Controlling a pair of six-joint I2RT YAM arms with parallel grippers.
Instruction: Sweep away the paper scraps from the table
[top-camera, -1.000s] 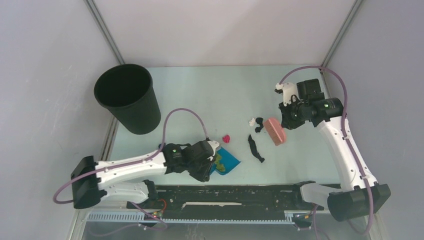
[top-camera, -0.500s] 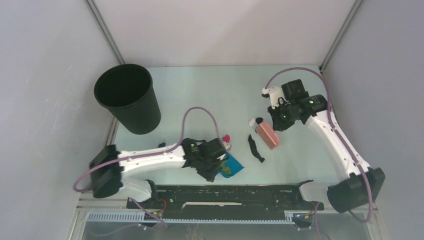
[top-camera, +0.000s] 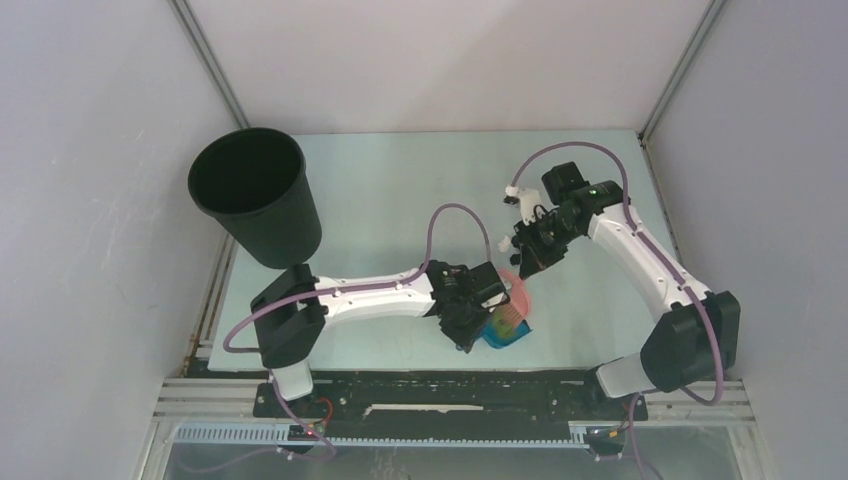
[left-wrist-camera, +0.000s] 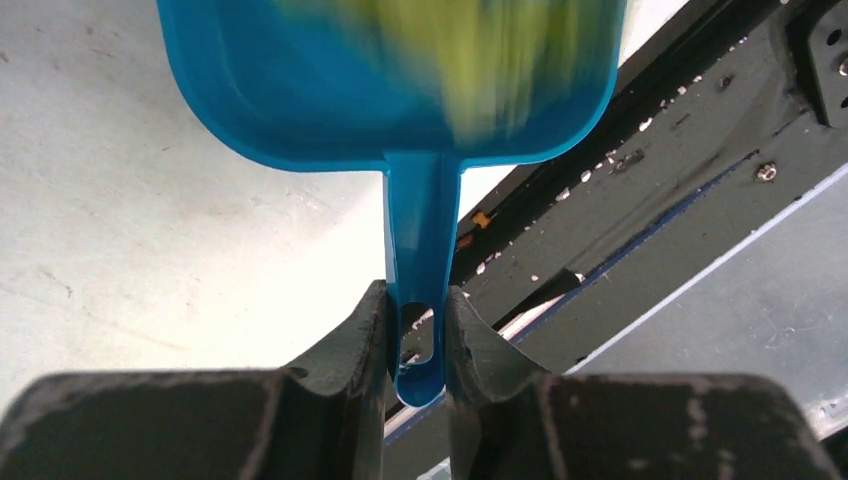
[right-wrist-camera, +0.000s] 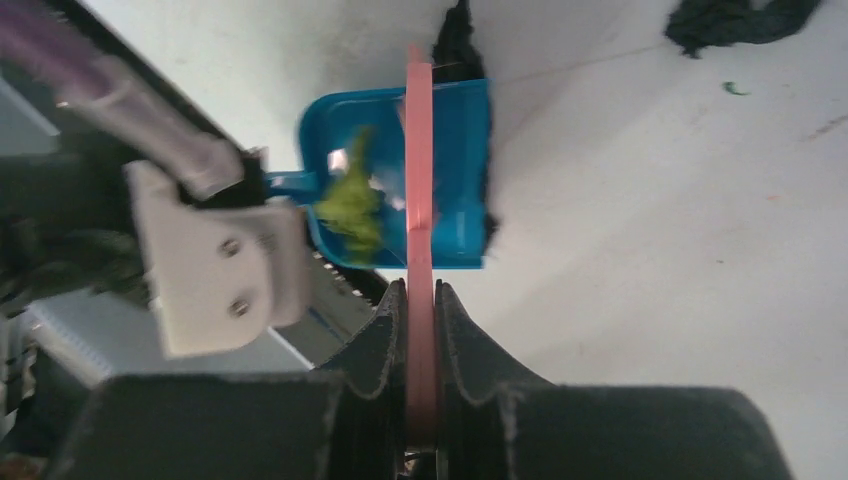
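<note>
The left gripper (left-wrist-camera: 415, 335) is clenched on the slim handle of the blue plastic dustpan (left-wrist-camera: 400, 90), which is at the near edge of the pale mint-green table (top-camera: 400, 180). Yellow-green paper scraps (right-wrist-camera: 350, 205) lie in its tray just ahead of those fingers. The right gripper (right-wrist-camera: 420, 300) grasps the flat pink brush (right-wrist-camera: 419, 180), which reaches across the dustpan near its open mouth, where a black crumpled scrap (right-wrist-camera: 458, 35) lies at the lip. Another dark scrap (right-wrist-camera: 740, 20) lies on the table well apart from the brush.

Lab test cell: bare walls (top-camera: 450, 60) round table (top-camera: 400, 180) w/ rail (top-camera: 450, 385).
</note>
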